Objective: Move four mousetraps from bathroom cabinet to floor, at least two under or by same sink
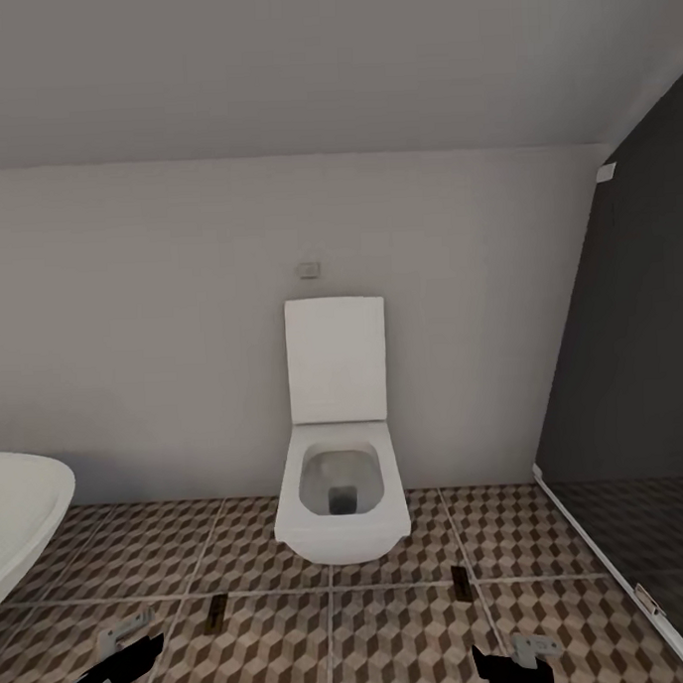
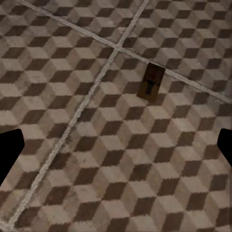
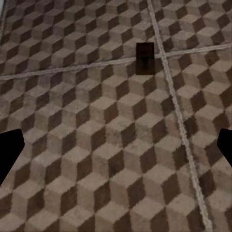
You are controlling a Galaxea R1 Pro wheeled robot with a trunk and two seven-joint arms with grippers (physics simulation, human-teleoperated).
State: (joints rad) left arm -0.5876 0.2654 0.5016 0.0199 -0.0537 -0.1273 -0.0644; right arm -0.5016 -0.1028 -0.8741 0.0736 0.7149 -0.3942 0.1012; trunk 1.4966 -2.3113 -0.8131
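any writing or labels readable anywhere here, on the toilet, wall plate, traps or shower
None can be read.
Small wall plate above the toilet: too small to tell whether it carries marks.
Two mousetraps on the floor, and: no print visible, also up close.
Dark shower panel: blank.

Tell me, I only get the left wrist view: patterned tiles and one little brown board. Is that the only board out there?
Observer: No. The head view shows a second mousetrap on the same tiled floor, to the right of your mousetrap.
Operator: Anything between them?
Observer: A white toilet, lid up, against the wall; the traps lie either side of its front.
Operator: Any sink nearby?
Observer: A white rounded rim shows at the far left; sink or tub, I cannot tell.
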